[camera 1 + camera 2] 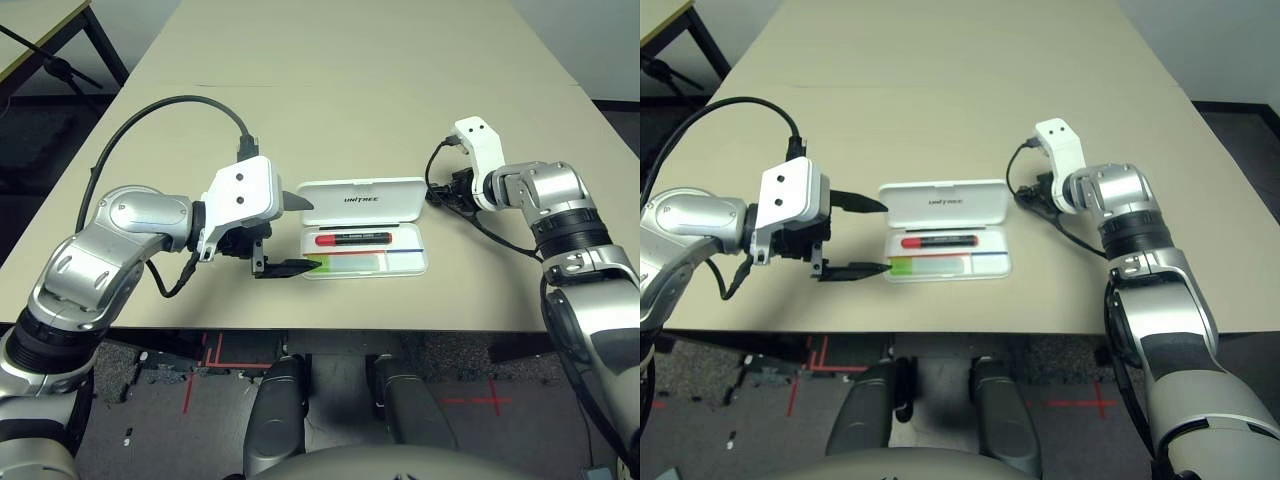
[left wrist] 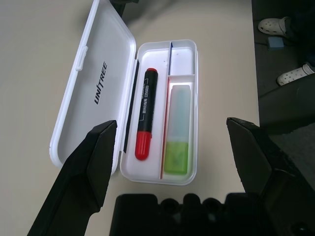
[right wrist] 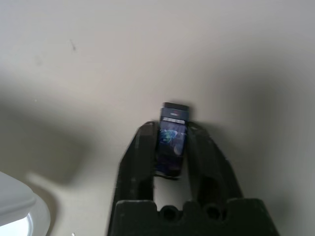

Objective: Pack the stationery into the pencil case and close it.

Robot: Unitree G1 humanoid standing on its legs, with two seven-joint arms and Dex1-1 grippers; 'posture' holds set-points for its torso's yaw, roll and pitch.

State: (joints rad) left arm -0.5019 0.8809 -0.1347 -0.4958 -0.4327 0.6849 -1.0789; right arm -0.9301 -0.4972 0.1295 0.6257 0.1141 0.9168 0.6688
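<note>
Robot lab/office: long beige table (image 1: pixel 350 90), floor w/ red tape marks (image 1: pixel 200 385).

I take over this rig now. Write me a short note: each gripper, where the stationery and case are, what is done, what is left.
Left gripper: open, hovering at the left end of the pencil case, holding nothing.
Right gripper: closing on the small dark block, at the table to the right of the case.
Case: open, lid laid back flat.
Done: red marker and green highlighter lie in the tray.
Left: carry the block into the tray, release it, then close the lid.
</note>
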